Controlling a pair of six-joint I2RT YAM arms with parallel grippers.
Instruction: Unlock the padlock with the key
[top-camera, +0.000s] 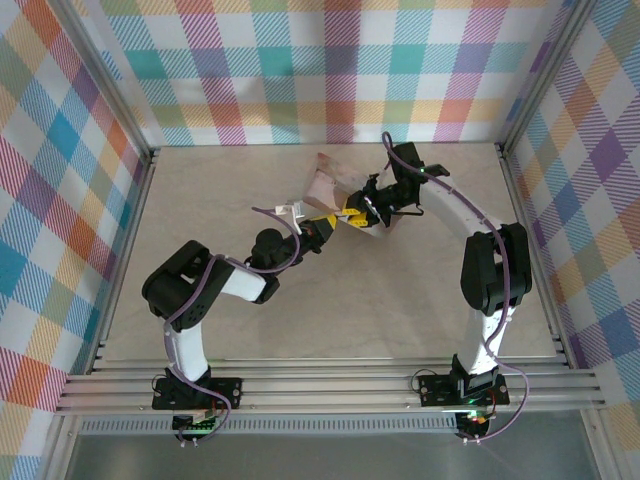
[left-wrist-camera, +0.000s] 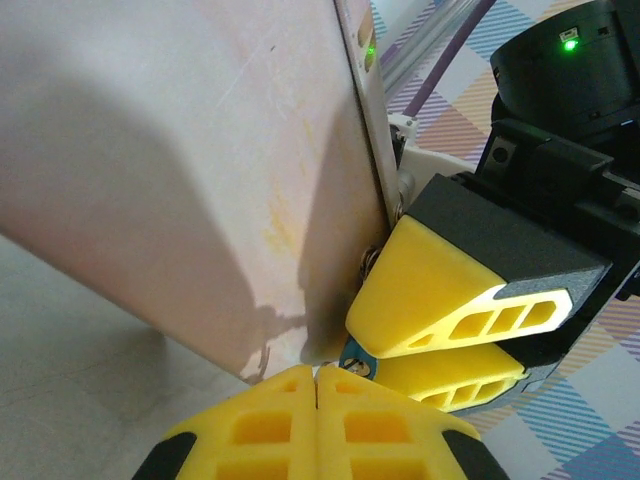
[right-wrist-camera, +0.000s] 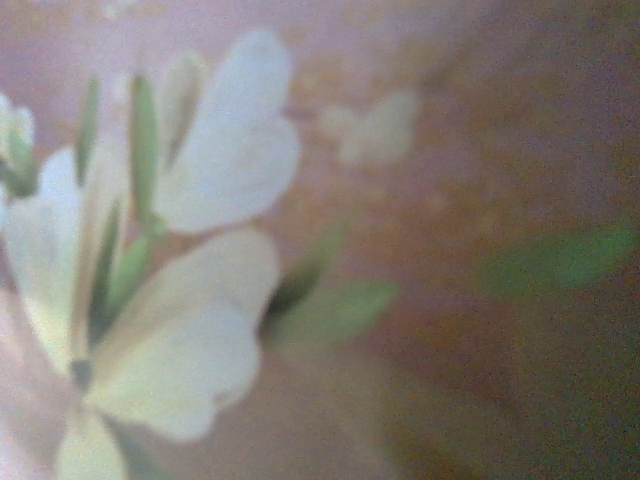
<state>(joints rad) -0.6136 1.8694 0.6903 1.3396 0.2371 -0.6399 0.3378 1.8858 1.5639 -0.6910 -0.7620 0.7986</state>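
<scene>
Where the two arms meet at the middle of the table, the pink box lies just beyond them, its flower print close and blurred in the right wrist view. The right gripper has its yellow fingers drawn nearly together, pinching the padlock, a small teal bit at their tips just beside the box's lower edge. The left gripper is pressed closed right below the padlock; whether it holds a key I cannot tell.
</scene>
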